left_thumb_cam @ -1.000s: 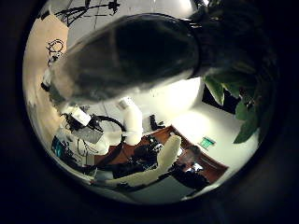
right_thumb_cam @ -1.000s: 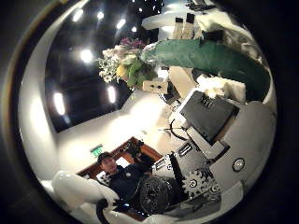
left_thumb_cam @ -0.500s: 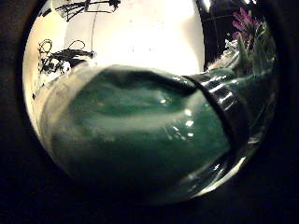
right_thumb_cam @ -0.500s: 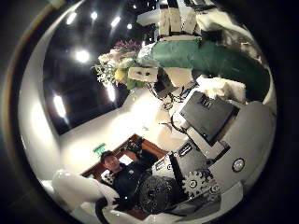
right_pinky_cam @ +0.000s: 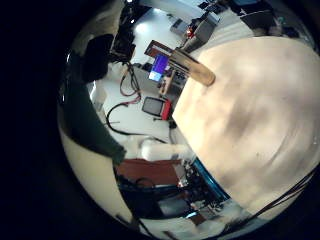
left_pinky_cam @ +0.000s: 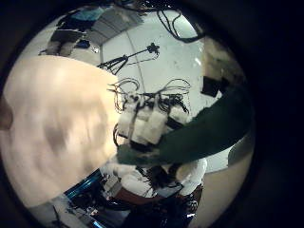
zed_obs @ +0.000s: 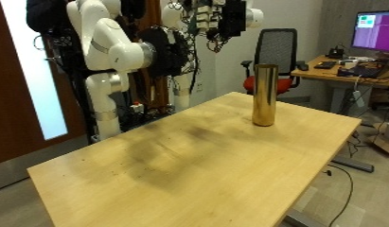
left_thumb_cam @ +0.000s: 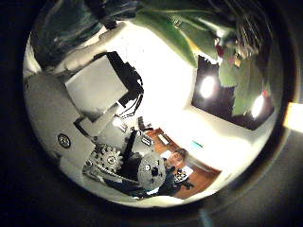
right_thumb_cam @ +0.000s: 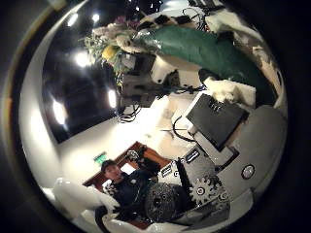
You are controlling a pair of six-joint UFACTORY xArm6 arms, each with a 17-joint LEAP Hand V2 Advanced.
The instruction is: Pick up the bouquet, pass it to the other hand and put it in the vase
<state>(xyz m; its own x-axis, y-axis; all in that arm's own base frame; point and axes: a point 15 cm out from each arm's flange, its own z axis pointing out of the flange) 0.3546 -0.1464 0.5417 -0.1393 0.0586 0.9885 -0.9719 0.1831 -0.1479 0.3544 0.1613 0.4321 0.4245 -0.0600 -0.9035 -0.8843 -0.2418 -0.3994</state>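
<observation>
Brass-coloured and upright, one vase (zed_obs: 263,95) stands on the wooden table (zed_obs: 144,175) toward its far end, with nothing in it. The two hands (zed_obs: 225,14) are raised close together at the top edge of the outside view, well above and behind the vase. The bouquet cannot be made out there, nor can the fingers.

Left little finger side palm view: the dark green wrap of the bouquet (left_pinky_cam: 204,133) crosses the frame in the air above the table, with a hand just beside its lower end.

Left thumb side palm view: the left hand (left_thumb_cam: 90,104) shows its own geared body, with green leaves along the rim. I cannot tell whether its fingers are closed on anything.

Right little finger side palm view: the vase stands apart on the table, and the green wrap hangs well clear of it.

Right thumb side palm view: the bouquet lies near the right hand (right_thumb_cam: 219,126), flowers outward, and the other hand is against the wrap near the blooms. I cannot tell which hand has the hold.

Judgement: pick-up is done, the pass is under way, and placing in the vase is left.

Count: one bouquet, one vase, one table, two hands.
</observation>
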